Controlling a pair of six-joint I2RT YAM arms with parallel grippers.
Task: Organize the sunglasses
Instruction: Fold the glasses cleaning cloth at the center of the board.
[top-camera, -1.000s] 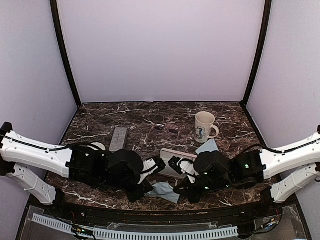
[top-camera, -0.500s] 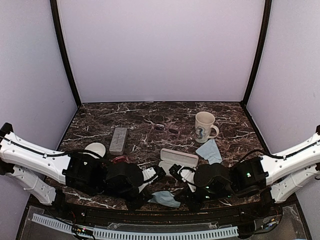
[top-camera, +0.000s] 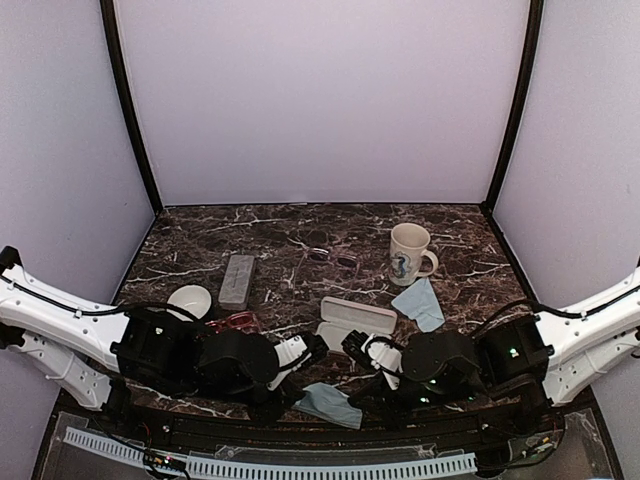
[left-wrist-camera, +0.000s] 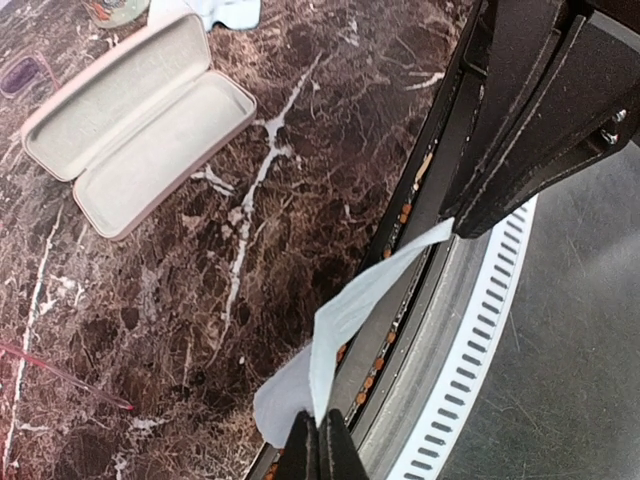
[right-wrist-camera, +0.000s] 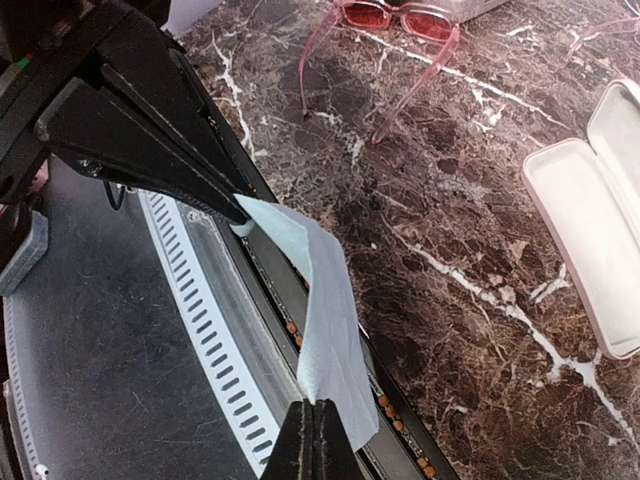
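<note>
A light blue cloth (right-wrist-camera: 322, 310) was held taut between the two arms over the near edge of the worktop (top-camera: 200, 235). The left claw (left-wrist-camera: 312, 447) was pinched fully shut on one corner and the right claw (right-wrist-camera: 315, 440) was pinched fully shut on the opposite end, so the fabric hung as a twisted band. This two-ended hold was judged to be a way of spreading or folding the cloth before a pair of glasses was handled. Neither pair of sunglasses was gripped. The red-pink pair (top-camera: 232, 322) lay on the worktop to the left of centre, just beyond the left arm. The dark pair (top-camera: 333, 258) lay further back, near the middle and to the left of a mug (top-camera: 410, 253). An open case (left-wrist-camera: 140, 125) lay to the right of the red-pink pair and nearer than the dark pair, with its lining upward, apparently set ready to receive one of them. A closed grey case (top-camera: 238, 278) and a second cloth (top-camera: 420, 303) lay apart, untouched. From above, both claw tips were hidden beneath the arms' dark bodies. The dark pair's thin frame was largely lost against the marble veining. The red-pink pair was cut off at the top of the right wrist view. What the round white object (top-camera: 190, 300) was could not be made out.
</note>
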